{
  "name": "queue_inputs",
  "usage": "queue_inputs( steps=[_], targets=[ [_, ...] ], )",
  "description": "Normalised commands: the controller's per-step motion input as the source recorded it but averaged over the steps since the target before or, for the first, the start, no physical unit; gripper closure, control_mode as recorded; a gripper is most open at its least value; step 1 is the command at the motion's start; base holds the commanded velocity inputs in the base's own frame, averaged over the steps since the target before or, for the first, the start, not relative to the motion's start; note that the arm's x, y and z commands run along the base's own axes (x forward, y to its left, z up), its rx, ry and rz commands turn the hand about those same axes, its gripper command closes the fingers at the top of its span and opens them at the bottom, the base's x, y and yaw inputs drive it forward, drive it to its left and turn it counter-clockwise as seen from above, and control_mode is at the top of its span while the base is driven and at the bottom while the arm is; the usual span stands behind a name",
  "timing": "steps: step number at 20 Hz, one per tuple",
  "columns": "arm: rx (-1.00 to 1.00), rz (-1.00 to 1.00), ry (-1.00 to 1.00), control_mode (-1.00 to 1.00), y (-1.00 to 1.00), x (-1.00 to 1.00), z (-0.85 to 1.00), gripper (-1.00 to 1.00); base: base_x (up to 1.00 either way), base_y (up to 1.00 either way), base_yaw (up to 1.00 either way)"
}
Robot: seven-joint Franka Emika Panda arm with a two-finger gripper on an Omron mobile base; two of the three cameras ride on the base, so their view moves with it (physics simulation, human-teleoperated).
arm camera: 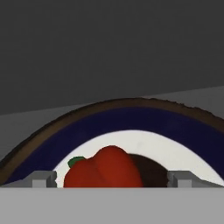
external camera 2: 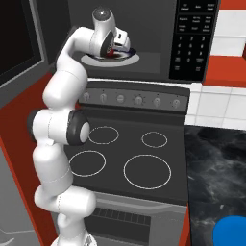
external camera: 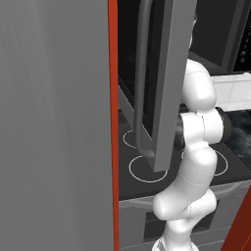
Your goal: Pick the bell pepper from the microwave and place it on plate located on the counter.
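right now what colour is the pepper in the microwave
Red with a green stem, the bell pepper shows best in the hand view.

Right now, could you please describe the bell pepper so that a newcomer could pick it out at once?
Look inside the open microwave above the stove. On its floor sits a round dish with a dark blue band. The bell pepper is the small red, green-stemmed lump on its white centre, between the open gripper tips.
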Motion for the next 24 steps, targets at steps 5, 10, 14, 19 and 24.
queue_inputs(
  steps=[5, 10, 14, 19, 24],
  targets=[
    [-0.01, 0.00, 0.00, -1.00, 0.07, 0.00, -0.13, -1.00, 0.00, 0.00, 0.00],
    [-0.01, 0.00, 0.00, -1.00, 0.08, 0.00, -0.15, -1.00, 0.00, 0.00, 0.00],
    [0.00, 0.00, -0.01, -1.00, 0.07, 0.00, 0.00, -1.00, 0.00, 0.00, 0.00],
    [0.00, 0.00, 0.00, -1.00, 0.00, 0.00, 0.00, -1.00, 0.00, 0.00, 0.00],
    [0.00, 0.00, 0.00, -1.00, 0.00, 0.00, 0.00, 1.00, 0.00, 0.00, 0.00]
  ],
)
